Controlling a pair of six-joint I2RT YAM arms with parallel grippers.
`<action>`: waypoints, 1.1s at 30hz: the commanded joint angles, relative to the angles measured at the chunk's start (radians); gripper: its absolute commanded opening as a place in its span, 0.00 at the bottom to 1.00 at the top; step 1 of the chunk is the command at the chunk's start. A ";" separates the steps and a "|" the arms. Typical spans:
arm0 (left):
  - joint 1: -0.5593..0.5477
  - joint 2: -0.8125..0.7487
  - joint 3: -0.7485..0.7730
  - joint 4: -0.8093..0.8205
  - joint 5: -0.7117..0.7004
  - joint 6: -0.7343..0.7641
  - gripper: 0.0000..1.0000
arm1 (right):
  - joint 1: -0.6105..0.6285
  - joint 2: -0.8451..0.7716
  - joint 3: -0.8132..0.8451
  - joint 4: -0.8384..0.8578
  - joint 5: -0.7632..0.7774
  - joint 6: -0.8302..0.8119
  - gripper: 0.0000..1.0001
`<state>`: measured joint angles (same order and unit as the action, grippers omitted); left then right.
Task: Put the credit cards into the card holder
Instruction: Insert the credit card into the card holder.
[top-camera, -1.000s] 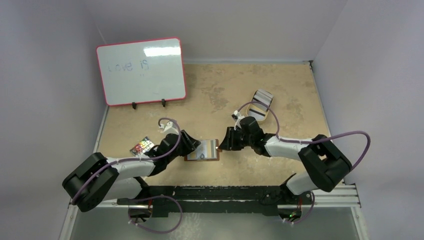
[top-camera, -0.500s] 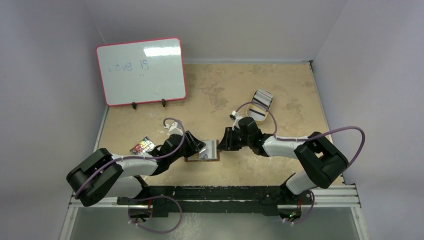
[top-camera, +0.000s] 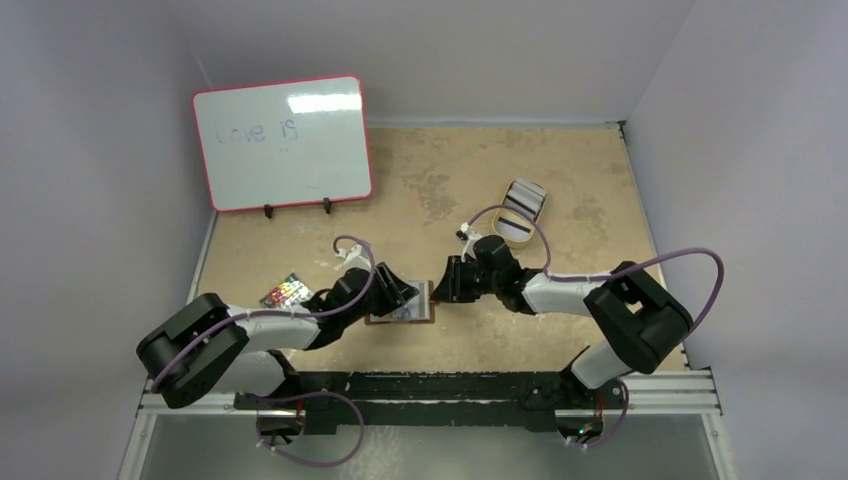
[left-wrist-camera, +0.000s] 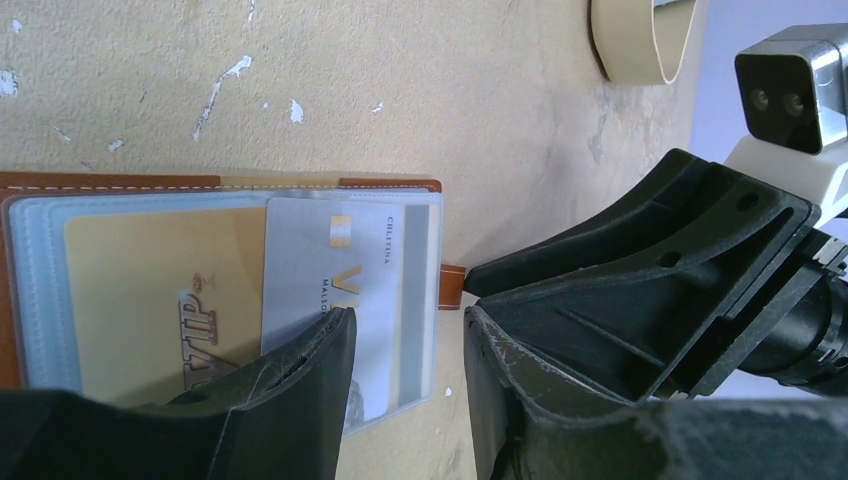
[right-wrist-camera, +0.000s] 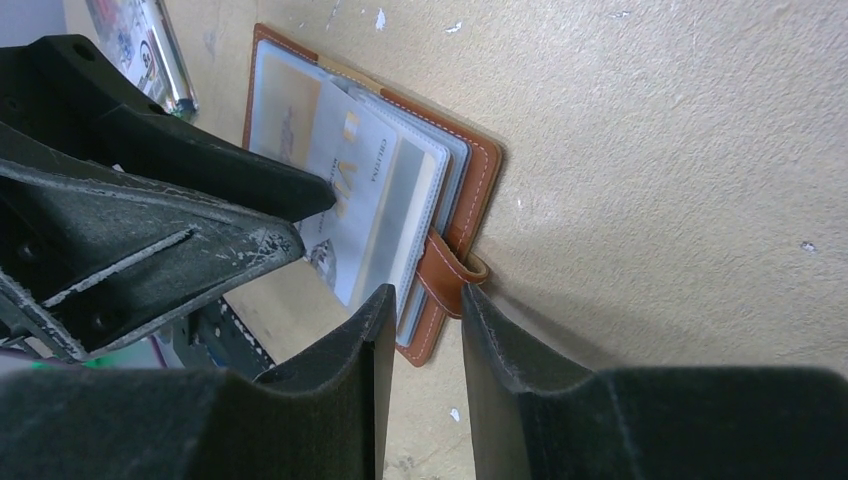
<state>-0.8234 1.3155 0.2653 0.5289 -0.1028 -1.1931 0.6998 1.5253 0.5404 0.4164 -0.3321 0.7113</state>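
Gold card (left-wrist-camera: 150, 290) sleeved, grey card (left-wrist-camera: 335, 290) seemingly partway into the card holder (left-wrist-camera: 110, 183) under my half-open left gripper (left-wrist-camera: 408, 315); my right gripper (right-wrist-camera: 427, 292) narrow, empty; cards (top-camera: 526, 198) in the tin (top-camera: 512, 232) remain.

A tan, mottled worktop (top-camera: 420, 180) with pale chips carries four things. A red-framed whiteboard (top-camera: 283, 140) stands on small black feet at the far left. A tan oval tin (top-camera: 521, 210) sits far right. A brown leather bifold card holder (left-wrist-camera: 120, 250) lies open near the middle, and a small flat multicoloured packet (top-camera: 284, 292) lies to its left
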 joint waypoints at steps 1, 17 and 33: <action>-0.006 -0.074 0.084 -0.174 -0.063 0.019 0.44 | 0.006 -0.031 0.009 -0.012 0.008 -0.012 0.33; -0.006 -0.063 0.117 -0.339 -0.129 0.058 0.48 | 0.007 -0.006 -0.008 0.015 -0.002 -0.013 0.33; -0.006 -0.012 0.069 -0.116 0.008 -0.035 0.49 | 0.051 0.007 0.019 0.001 0.013 0.001 0.32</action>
<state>-0.8261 1.3113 0.3439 0.3317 -0.1471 -1.1896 0.7307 1.5349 0.5346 0.4099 -0.3302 0.7048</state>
